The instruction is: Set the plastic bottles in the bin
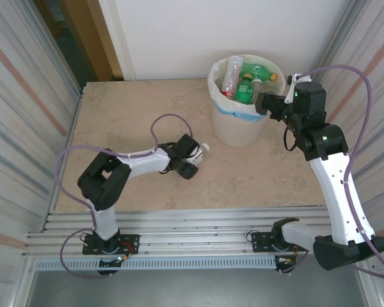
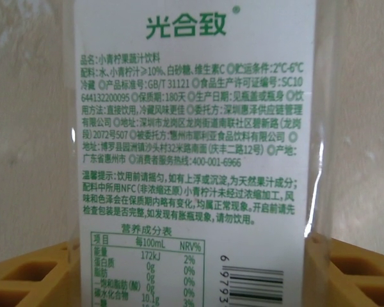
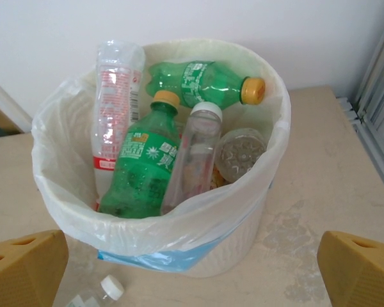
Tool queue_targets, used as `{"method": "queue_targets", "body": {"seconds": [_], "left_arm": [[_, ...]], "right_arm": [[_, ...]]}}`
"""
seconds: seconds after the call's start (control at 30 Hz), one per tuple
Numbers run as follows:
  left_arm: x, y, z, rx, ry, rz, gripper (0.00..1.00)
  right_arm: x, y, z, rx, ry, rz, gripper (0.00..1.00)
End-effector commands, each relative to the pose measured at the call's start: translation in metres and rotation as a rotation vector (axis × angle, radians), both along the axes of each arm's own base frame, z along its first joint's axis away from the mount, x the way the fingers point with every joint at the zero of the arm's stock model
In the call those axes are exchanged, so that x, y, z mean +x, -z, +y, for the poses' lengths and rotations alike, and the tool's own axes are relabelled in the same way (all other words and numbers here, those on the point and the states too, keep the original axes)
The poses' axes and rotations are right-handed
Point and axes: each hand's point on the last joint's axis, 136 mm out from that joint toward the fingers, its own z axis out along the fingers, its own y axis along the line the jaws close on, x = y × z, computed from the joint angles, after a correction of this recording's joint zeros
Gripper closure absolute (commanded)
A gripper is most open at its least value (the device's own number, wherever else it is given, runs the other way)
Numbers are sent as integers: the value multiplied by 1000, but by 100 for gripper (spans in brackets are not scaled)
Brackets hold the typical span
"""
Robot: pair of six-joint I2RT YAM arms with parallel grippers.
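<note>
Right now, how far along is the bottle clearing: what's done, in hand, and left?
Done: at least five bottles lie in the bin. In hand: the left gripper has its fingers against both sides of a white-labelled bottle on the table, apparently not yet lifted. Left: carry it over and drop it in; it looks like the last one out. The right gripper hangs open and empty by the bin.
</note>
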Motion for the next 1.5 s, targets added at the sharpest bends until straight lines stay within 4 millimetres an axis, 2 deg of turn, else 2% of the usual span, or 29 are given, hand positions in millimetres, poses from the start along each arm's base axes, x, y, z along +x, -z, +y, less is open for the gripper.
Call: {"method": "queue_targets", "body": {"seconds": [0.0,0.17,0.33,0.5,0.67,0.8,1.0,1.33,1.47], "left_arm": [[-2,-35,2,-82,-38,-72,68],[-10,-71,14,-180,-83,-157,73],[-17,-124,24,-319,-107,-285,76],[-28,-186,27,-509,-89,-420,76],[-37,-230,27,-622,-34,-517,76],[-38,-249,26,-639,7,-578,76],[-33,-258,20,-608,72,-647,76],[-29,-274,9,-563,198,-769,77],[-31,-280,4,-555,257,-805,77]], "right_arm": [[-7,-3,12,55,-37,-15,2],[-13,6,34,95,-113,5,2],[-18,18,69,166,-251,52,2],[-25,29,123,299,-472,113,2],[-37,32,173,367,-658,155,0],[-46,28,202,391,-756,187,2],[-51,26,230,414,-842,229,13],[-49,25,247,429,-883,255,20],[-48,28,250,432,-889,270,27]]}}
